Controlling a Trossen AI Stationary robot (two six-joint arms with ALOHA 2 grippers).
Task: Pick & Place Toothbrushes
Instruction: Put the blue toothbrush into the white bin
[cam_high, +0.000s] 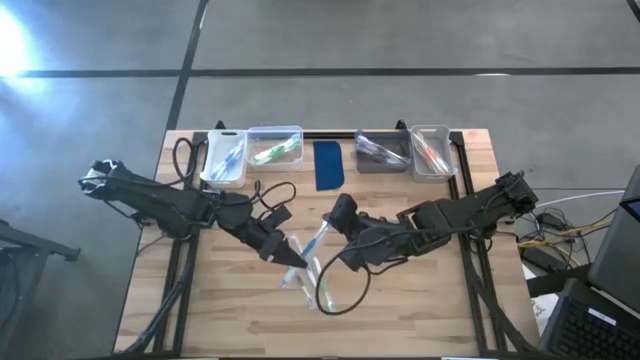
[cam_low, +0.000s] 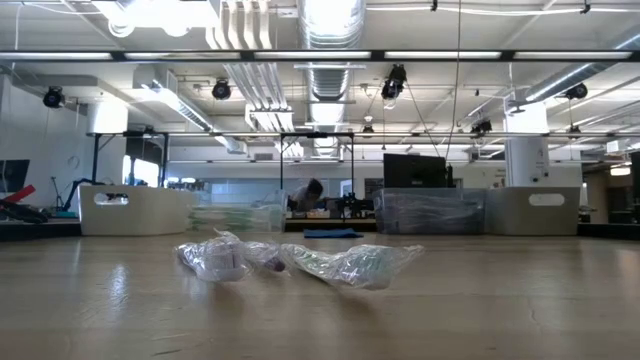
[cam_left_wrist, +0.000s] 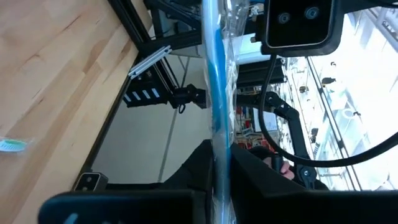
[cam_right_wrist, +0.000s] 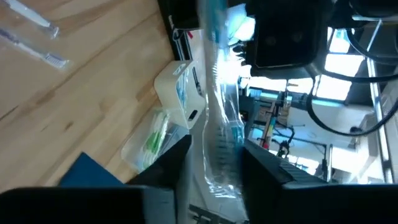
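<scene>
A blue-and-white toothbrush in a clear wrapper hangs above the middle of the table, between both grippers. My left gripper is shut on it. My right gripper stands open, one finger on each side of the wrapper. Toothbrushes in clear wrappers lie on the table below, and others sit in the bins at the far edge. My left gripper pinches the wrapped toothbrush's blue shaft between its two fingers. The fingers come about level from the table's left. The toothbrush is lifted clear of the table. My right gripper's fingers flank the wrapper; whether they touch it, I cannot tell.
Along the far edge stand a white bin, a clear bin with green brushes, a dark blue pad, a grey bin and a whitish bin with red ones. Bare wood lies near the front edge.
</scene>
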